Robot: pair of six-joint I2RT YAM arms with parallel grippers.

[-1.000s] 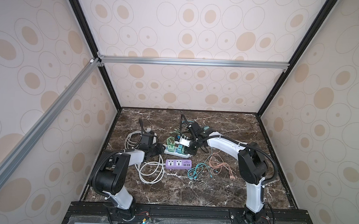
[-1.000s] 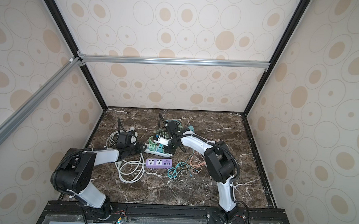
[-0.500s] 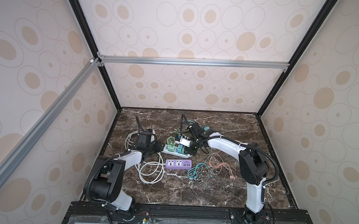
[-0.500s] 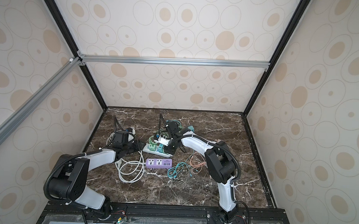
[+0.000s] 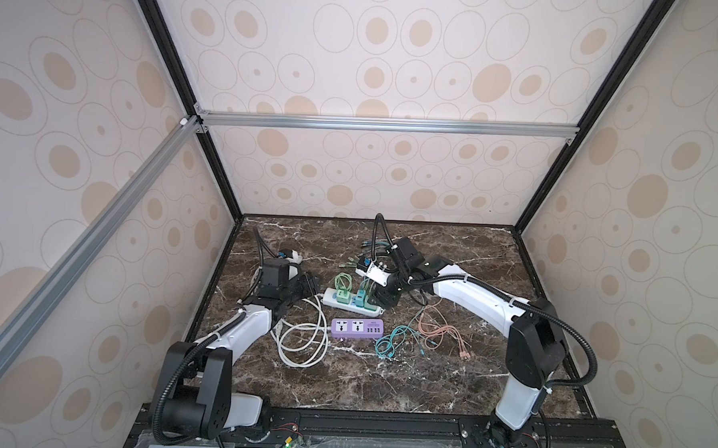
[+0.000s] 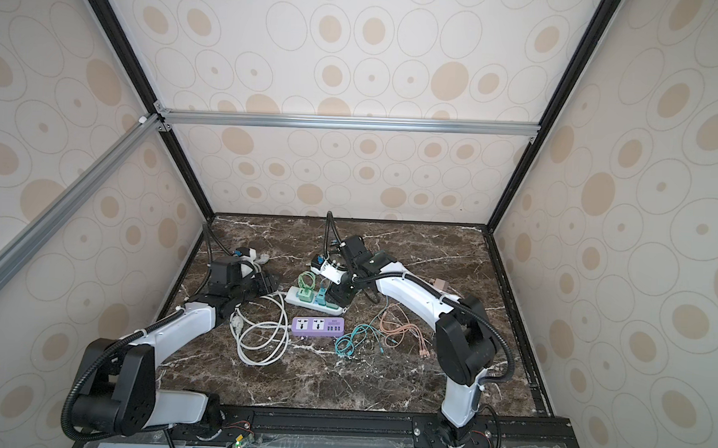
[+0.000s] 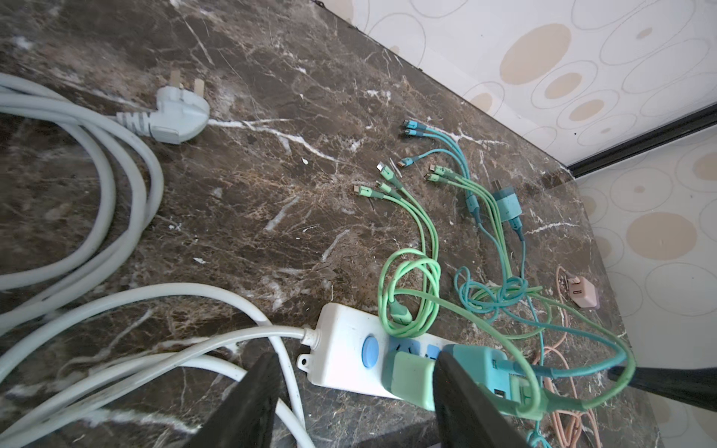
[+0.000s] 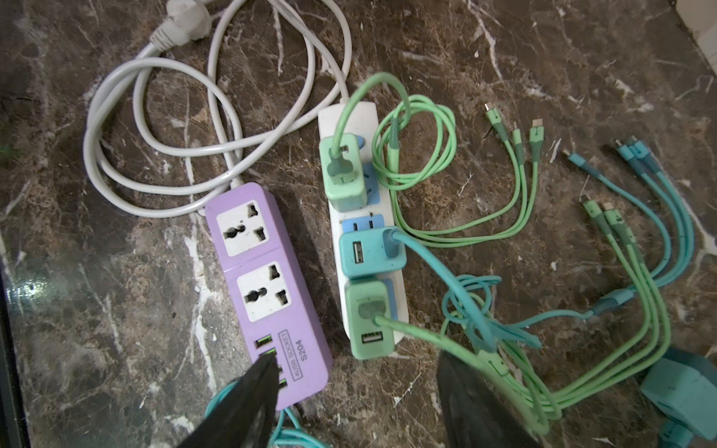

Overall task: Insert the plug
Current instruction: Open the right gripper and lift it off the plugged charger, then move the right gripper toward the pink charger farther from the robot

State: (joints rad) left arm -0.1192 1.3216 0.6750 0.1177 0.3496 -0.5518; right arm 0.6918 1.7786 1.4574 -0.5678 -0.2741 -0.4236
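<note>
A white power strip (image 5: 331,295) (image 6: 294,293) (image 8: 364,116) lies mid-table with three plugs seated in it. They are a mint-green one (image 8: 343,174), a teal one (image 8: 368,252) and a mint-green one (image 8: 368,322) at its far end. My right gripper (image 8: 357,395) (image 5: 381,303) hovers open just past that end plug, holding nothing. My left gripper (image 7: 357,399) (image 5: 313,283) is open at the strip's cord end (image 7: 341,349), with its fingers clear of it.
A purple power strip (image 5: 357,328) (image 8: 267,279) lies beside the white one, nearer the front. Coiled white cord (image 5: 302,339) and its plug (image 7: 178,112) sit on the left. Teal (image 5: 393,343) and pink cables (image 5: 440,332) lie to the right. A loose teal charger (image 7: 506,203) and a pink charger (image 7: 582,293) sit behind.
Both grippers have opened wider. The left arm's elbow has swung back toward the front left. The right arm has lifted its gripper and its elbow has swung out to the right.
</note>
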